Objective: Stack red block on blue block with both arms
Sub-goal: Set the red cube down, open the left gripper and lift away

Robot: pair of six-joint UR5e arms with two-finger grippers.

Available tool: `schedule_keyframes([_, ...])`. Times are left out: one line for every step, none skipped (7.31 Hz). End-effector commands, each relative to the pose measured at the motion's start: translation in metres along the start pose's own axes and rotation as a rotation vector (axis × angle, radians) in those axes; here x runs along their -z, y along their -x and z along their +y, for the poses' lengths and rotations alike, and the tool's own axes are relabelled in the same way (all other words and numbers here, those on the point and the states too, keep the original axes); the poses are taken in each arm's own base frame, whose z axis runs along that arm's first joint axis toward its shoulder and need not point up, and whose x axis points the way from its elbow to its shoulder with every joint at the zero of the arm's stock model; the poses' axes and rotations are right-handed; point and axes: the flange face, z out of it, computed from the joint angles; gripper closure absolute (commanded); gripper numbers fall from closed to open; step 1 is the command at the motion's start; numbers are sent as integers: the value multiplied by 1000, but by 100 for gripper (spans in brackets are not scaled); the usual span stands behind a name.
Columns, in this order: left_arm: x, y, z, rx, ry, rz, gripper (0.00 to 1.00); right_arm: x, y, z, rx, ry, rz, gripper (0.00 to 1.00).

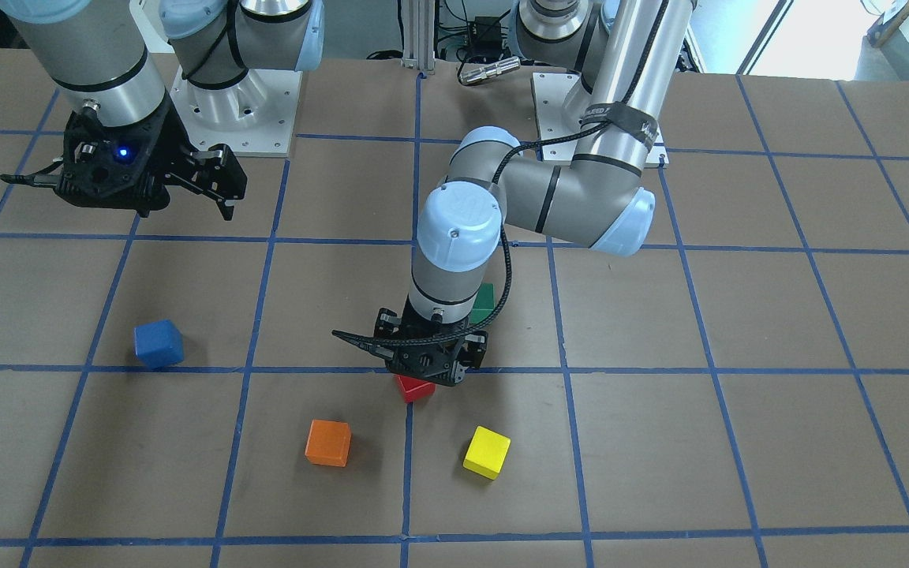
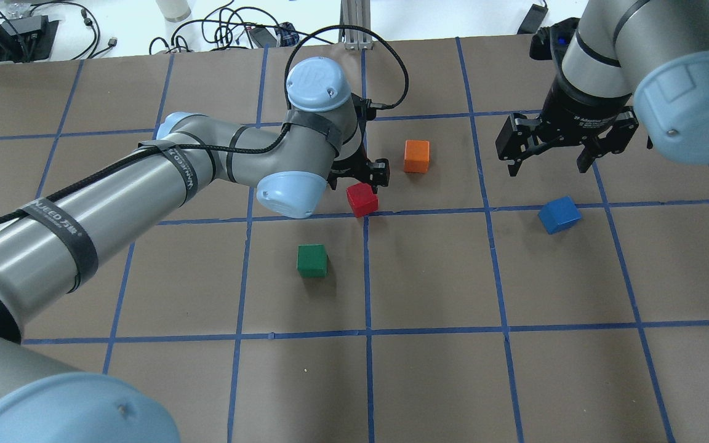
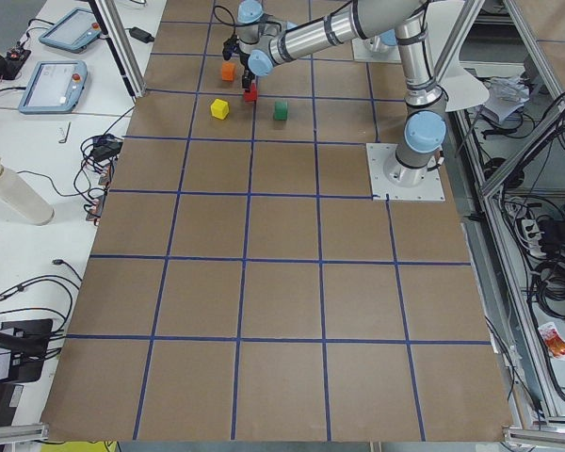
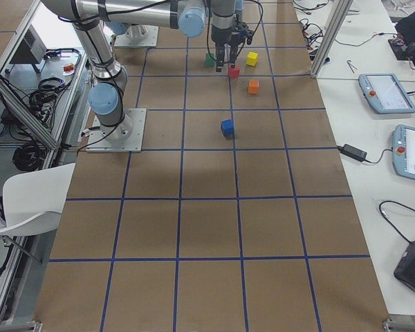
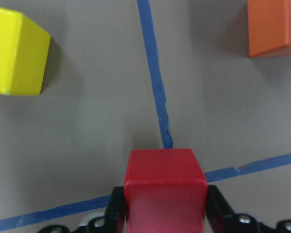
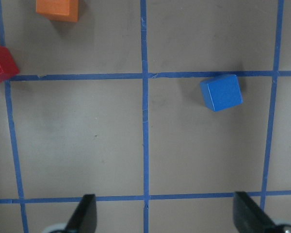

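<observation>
The red block (image 5: pixel 165 189) sits between the two fingers of my left gripper (image 1: pixel 431 377), which is opening low over a blue tape crossing. The block also shows in the overhead view (image 2: pixel 362 199) and the front view (image 1: pixel 413 389). I cannot tell whether it touches the table. The blue block (image 2: pixel 559 215) lies alone on the table, apart from the red one, and shows in the right wrist view (image 6: pixel 221 92). My right gripper (image 2: pixel 546 166) is open and empty, hovering high beside the blue block.
An orange cube (image 2: pixel 416 155) and a yellow cube (image 1: pixel 487 452) lie close to the red block on its far side. A green cube (image 2: pixel 312 260) lies on the near side by the left arm's wrist. Brown table with blue tape grid (image 2: pixel 490 332).
</observation>
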Motion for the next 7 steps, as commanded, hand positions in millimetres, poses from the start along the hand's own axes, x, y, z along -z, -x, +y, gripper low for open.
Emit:
schedule_keyframes([73, 56, -14, 45, -77, 113, 0, -2, 0, -1, -2, 0, 6, 0])
schedule_keyframes([115, 75, -5, 56, -84, 102, 0, 1, 2, -2, -11, -5, 3, 0])
schedule_keyframes([153, 102, 8, 39, -67, 86, 0, 0, 8, -8, -3, -37, -8, 0])
schedule_keyframes([192, 118, 30, 4, -40, 13, 0, -10, 25, -23, 18, -66, -42, 0])
schedule_keyframes([225, 127, 55, -38, -10, -69, 0, -15, 49, -37, 75, -83, -52, 0])
schedule_keyframes([258, 133, 71, -48, -2, -133, 0, -22, 81, -53, 135, -89, -54, 0])
schedule_keyframes([290, 134, 82, -37, 26, -149, 0, -36, 118, -64, 196, -87, -55, 0])
